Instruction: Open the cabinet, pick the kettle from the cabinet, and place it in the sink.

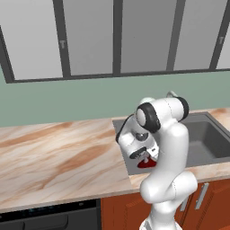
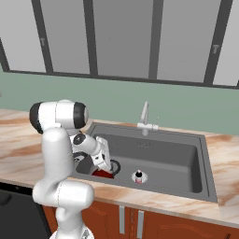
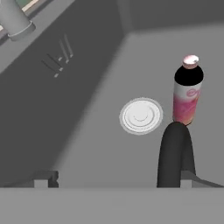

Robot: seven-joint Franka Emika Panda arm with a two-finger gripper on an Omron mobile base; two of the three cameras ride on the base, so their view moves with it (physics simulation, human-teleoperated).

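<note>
White arm segments (image 2: 58, 158) stand nearest the base cameras, bending from the counter's near edge down into the sink (image 2: 186, 158). That dark grey basin sits recessed in the marbled tan countertop (image 1: 54, 152), with a thin silver faucet (image 2: 145, 117) at its far rim and a round silver drain (image 3: 141, 115) on its floor. Above the green wall runs a row of grey panels in dark frames (image 1: 90, 36). Below the counter, reddish-brown low doors with short handles (image 2: 158, 224) show at the near edge.

Inside the basin's near left corner the gripper (image 2: 103, 161) hangs low, and its jaws stand wide apart, clamped on nothing. Just beneath it the kettle (image 2: 103, 173) rests on the sink floor, its dark red body partly hidden by the hand; in the hand view its black arched handle (image 3: 174, 153) rises close in front of the fingers. A small bottle (image 3: 188, 89) with a dark neck, pink label and pale cap stands upright on the sink floor, to the right of the kettle and near the drain.
</note>
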